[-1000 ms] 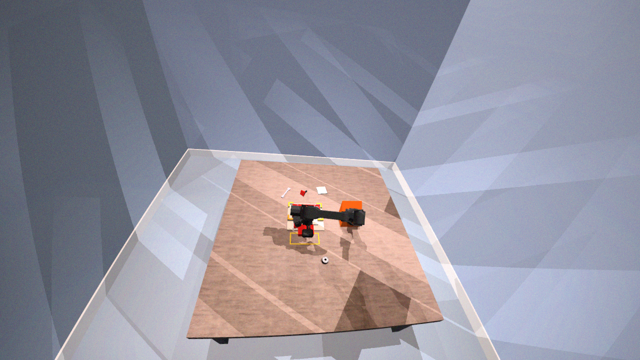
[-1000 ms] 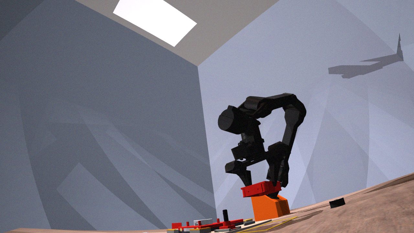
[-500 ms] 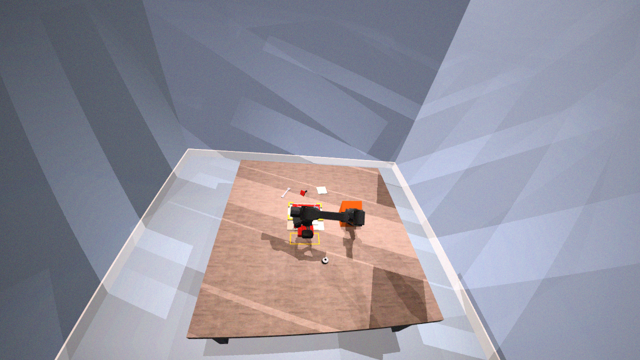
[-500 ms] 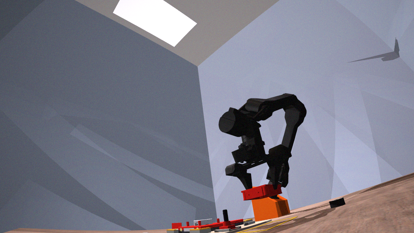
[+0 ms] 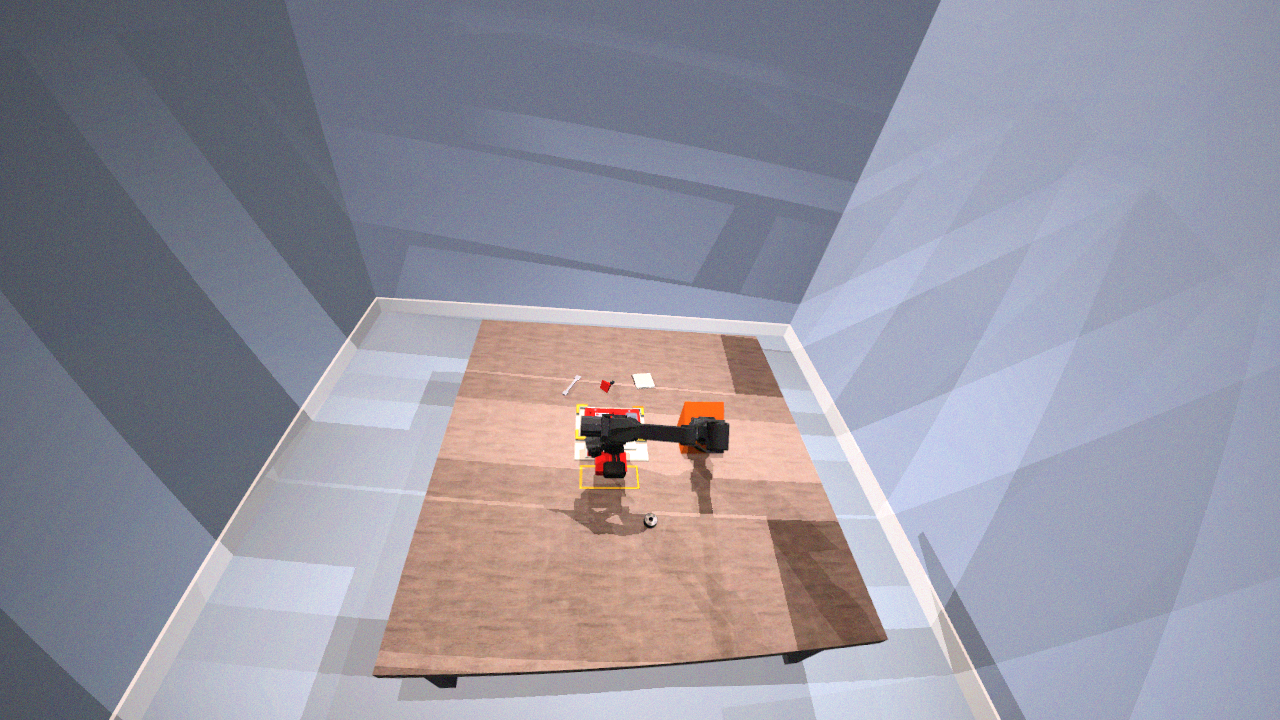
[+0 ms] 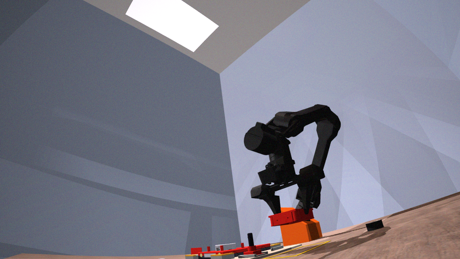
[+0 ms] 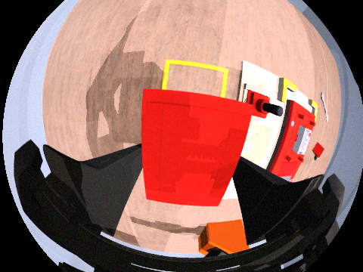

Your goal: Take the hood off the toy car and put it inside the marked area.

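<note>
The gripper (image 6: 291,206) is clamped across the red hood (image 6: 289,217), its fingers kept wide by the part's width, and carries it flat and clear of the table (image 5: 537,573). It hangs over the yellow marked area (image 5: 583,477) (near the table's middle), beside the toy car (image 7: 298,138), presumably held level for a clean set-down.
</note>
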You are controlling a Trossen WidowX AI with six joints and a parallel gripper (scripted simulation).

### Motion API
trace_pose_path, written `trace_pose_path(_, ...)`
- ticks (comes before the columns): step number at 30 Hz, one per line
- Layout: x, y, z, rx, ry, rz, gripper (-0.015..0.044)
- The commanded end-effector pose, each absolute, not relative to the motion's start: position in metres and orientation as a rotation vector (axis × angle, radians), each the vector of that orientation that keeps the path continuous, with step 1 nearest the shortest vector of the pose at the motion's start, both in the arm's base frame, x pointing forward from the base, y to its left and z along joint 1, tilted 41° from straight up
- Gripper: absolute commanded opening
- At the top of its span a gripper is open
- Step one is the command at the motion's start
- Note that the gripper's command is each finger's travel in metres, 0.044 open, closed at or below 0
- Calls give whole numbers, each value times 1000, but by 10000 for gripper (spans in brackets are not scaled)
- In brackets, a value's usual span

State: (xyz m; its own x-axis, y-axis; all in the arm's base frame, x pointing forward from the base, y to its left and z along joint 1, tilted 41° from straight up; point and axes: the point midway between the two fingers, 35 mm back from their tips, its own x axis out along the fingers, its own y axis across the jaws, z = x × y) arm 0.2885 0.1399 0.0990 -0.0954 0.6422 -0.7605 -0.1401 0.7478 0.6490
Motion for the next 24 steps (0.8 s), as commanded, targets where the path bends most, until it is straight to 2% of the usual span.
trace_pose_path(1, 288, 142, 96, 431, 1543, 687, 0)
trace_pose_path(24, 286, 150, 86, 431, 1543, 688, 0)
